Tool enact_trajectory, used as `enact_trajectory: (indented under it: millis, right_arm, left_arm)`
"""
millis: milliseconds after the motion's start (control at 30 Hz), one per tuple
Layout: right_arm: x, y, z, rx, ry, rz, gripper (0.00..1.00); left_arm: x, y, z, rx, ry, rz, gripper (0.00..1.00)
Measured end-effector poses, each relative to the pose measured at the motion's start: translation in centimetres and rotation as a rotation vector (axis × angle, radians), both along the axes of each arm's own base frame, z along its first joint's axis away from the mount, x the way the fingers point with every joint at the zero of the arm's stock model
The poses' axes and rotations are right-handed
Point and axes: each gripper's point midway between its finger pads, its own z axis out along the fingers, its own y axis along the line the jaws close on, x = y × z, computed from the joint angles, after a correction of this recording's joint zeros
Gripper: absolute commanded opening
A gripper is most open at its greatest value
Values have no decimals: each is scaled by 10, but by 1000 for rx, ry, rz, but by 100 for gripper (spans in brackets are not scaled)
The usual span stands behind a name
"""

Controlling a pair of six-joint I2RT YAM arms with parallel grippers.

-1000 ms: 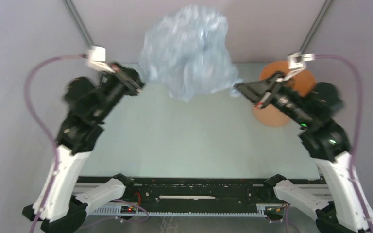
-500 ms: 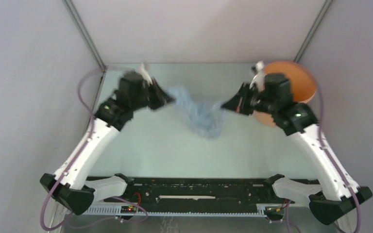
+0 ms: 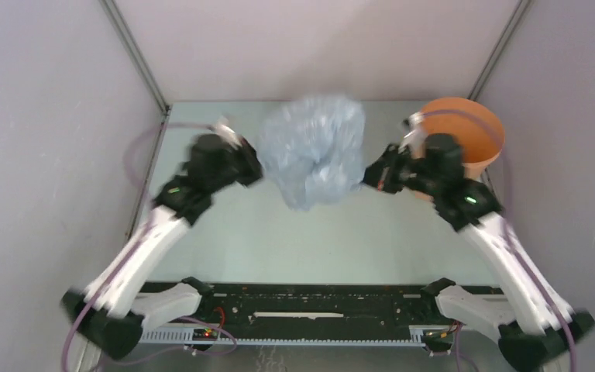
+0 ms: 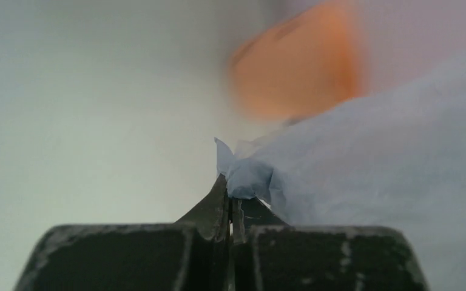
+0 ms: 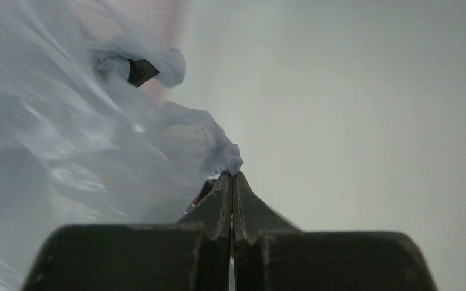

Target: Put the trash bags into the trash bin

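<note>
The pale blue-grey trash bag [image 3: 312, 149] hangs puffed up in the air between my two grippers over the far middle of the table. My left gripper [image 3: 254, 167] is shut on its left edge; the left wrist view shows the film [image 4: 370, 157] pinched at the closed tips [image 4: 230, 195]. My right gripper [image 3: 372, 175] is shut on its right edge; the right wrist view shows the film [image 5: 73, 133] pinched at the closed tips [image 5: 232, 177]. The orange trash bin [image 3: 469, 132] stands at the far right corner, behind my right arm. It shows blurred in the left wrist view [image 4: 297, 60].
Grey walls close in the table [image 3: 318, 232] on the left, back and right. Metal posts stand at the two far corners. The black rail with the arm bases runs along the near edge.
The bag was spread high a second ago, then pulled down into a narrow sag, and has puffed up again now. Both grippers keep their hold on it and have come down a good way.
</note>
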Motion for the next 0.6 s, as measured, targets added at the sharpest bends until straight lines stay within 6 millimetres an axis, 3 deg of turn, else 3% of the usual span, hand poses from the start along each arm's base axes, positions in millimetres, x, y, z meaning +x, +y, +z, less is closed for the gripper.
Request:
enact_trajectory:
  millis: [33,67,100,133,167,200,233,333,367,433,533,600]
  right_arm:
    - [5,5,-48,-55,130,9,0]
    - [7,7,-97,-112,264,13,0]
    - [3,7,-144,-170,399,13,0]
    - [-9,2,-184,-223,523,12,0]
    - [-23,-4,-207,-254,610,10,0]
    - [-36,-9,-216,-265,670,7,0]
    - [-40,-10,-211,-250,675,6,0]
    - [-28,-5,-145,-92,542,12,0]
    - [-19,-4,-110,-14,469,12,0]
    - [-8,-4,-65,94,378,9,0]
    - [0,-5,-39,200,369,-5,0]
    - [2,-4,-35,243,407,-11,0]
  left_arm:
    - [4,-10,-71,60,175,-19,0]
    - [1,-15,-124,114,310,-30,1]
    - [-11,-17,-187,187,475,-41,4]
    - [-36,-11,-240,262,632,-49,6]
    - [-64,0,-272,321,755,-50,8]
    - [-70,1,-272,325,756,-59,11]
    - [-76,2,-268,325,750,-66,15]
    - [-62,-5,-220,260,585,-88,29]
    - [-55,-9,-197,239,516,-99,35]
    - [-42,-14,-163,229,402,-110,54]
    - [-32,-11,-131,244,273,-94,83]
    - [-33,-2,-128,270,246,-66,91]
